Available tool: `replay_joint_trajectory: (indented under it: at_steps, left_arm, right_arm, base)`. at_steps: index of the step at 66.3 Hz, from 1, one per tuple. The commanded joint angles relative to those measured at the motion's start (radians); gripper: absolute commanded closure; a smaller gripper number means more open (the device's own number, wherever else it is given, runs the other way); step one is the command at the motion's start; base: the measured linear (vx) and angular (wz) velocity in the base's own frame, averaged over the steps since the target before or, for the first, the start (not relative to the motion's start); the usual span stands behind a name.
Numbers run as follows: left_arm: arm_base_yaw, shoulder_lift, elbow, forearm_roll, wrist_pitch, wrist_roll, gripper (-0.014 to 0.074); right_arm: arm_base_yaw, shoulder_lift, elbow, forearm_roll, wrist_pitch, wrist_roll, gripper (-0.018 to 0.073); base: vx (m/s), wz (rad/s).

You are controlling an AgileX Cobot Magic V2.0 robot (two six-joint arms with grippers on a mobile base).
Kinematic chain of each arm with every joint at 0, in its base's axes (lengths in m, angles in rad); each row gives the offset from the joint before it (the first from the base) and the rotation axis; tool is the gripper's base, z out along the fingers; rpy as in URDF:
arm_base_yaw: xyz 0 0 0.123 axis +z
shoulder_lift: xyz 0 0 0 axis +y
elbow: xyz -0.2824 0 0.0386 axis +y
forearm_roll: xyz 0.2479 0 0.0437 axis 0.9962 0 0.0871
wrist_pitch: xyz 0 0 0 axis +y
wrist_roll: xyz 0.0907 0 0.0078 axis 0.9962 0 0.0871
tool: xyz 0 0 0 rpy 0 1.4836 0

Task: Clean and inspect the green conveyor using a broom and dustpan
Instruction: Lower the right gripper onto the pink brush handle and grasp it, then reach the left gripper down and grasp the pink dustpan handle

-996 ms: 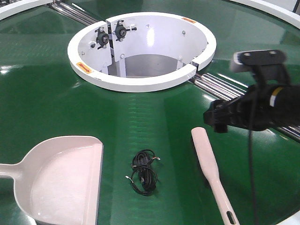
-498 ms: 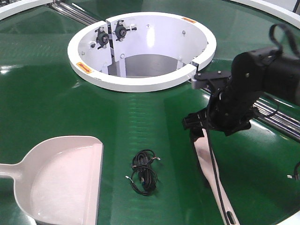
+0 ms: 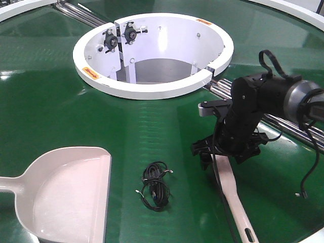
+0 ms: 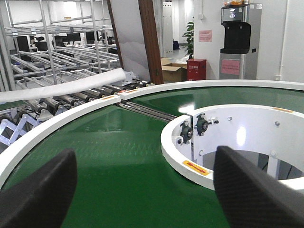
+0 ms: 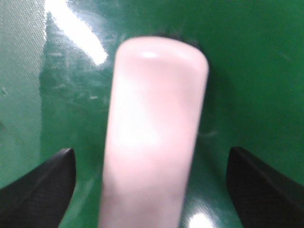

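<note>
Right gripper (image 5: 151, 187): jaws spread wide, straddling the broom (image 3: 234, 196) head with gaps either side.
Left gripper (image 4: 147, 190): jaws wide, holding nothing, above the green conveyor (image 3: 50, 106).
Room: black cable (image 3: 156, 186) lies between broom and dustpan (image 3: 66, 195).
Edge: white hub (image 3: 152, 91) rim near, behind the right gripper.

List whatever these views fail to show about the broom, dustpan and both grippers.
- Broom head: in the front view it is covered by the right gripper. In the right wrist view it is blurred and no bristles are visible.
- Dustpan handle end: cut off by the front view's left edge.
- Left gripper: absent from the front view. Its wrist view shows only fingertips.
- Hub label text: too small to read.
</note>
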Motion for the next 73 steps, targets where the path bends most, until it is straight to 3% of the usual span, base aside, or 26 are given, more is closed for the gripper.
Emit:
replay_joint_trajectory:
  at_steps: [1, 7, 17, 21, 31, 44, 73]
  left_arm:
    - [-0.002, 0.009, -0.035, -0.005, -0.067, -0.009, 0.0052]
    - [-0.002, 0.008, -0.035, -0.005, -0.066, -0.009, 0.0052]
    - [-0.002, 0.007, -0.035, -0.005, -0.066, -0.009, 0.0052]
    - [-0.002, 0.007, -0.035, -0.005, -0.066, -0.009, 0.0052]
    - [-0.002, 0.007, -0.035, -0.005, -0.066, -0.009, 0.0052]
    - [-0.002, 0.007, -0.035, -0.005, -0.066, -0.009, 0.0052]
    - [-0.002, 0.007, -0.035, -0.004, -0.063, -0.009, 0.0052]
  right_arm:
    - [0.000, -0.032, -0.030, 0.012, -0.030, 0.001, -0.0025]
    - [0.000, -0.022, -0.030, 0.008, -0.032, 0.013, 0.0009]
    - [-0.001, -0.021, -0.030, 0.000, -0.034, 0.042, 0.0165]
    - [-0.001, -0.021, -0.030, 0.000, -0.034, 0.042, 0.0251]
    - [-0.001, -0.030, -0.030, 0.000, -0.034, 0.014, 0.0576]
    - [-0.001, -0.080, -0.030, 0.000, -0.018, 0.012, 0.0569]
    - [-0.001, -0.151, -0.030, 0.038, 0.214, -0.005, 0.0568]
  base:
    - [0.00, 0.00]
    - [0.00, 0.00]
    - [0.00, 0.00]
    - [0.00, 0.00]
    - [0.00, 0.00]
    - [0.00, 0.00]
    - [0.00, 0.00]
